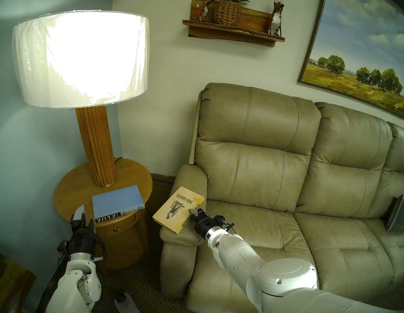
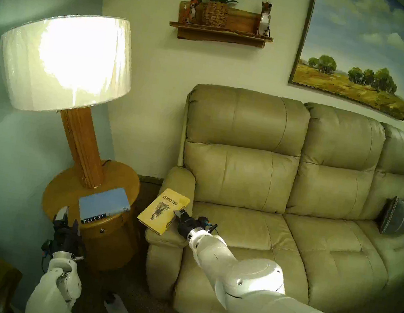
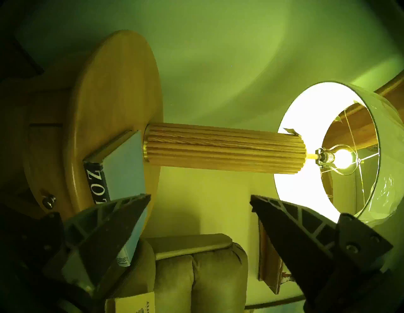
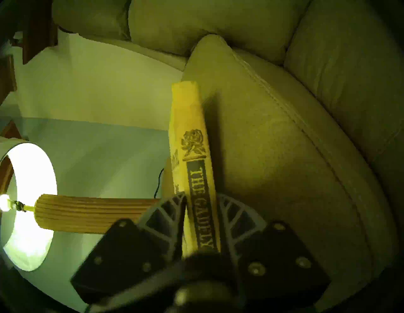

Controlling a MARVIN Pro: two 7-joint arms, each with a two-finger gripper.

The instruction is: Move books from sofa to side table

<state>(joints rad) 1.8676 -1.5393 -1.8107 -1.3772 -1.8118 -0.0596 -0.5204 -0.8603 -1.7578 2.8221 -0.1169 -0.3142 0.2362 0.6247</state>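
The right gripper clamps the spine of the yellow book, its long axis running along the sofa arm.

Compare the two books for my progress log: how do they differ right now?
The blue book lies flat on the side table; the yellow book sits tilted on the sofa arm. Nothing grips the blue one; the right end effector straddles the yellow one's spine. Both are closed.
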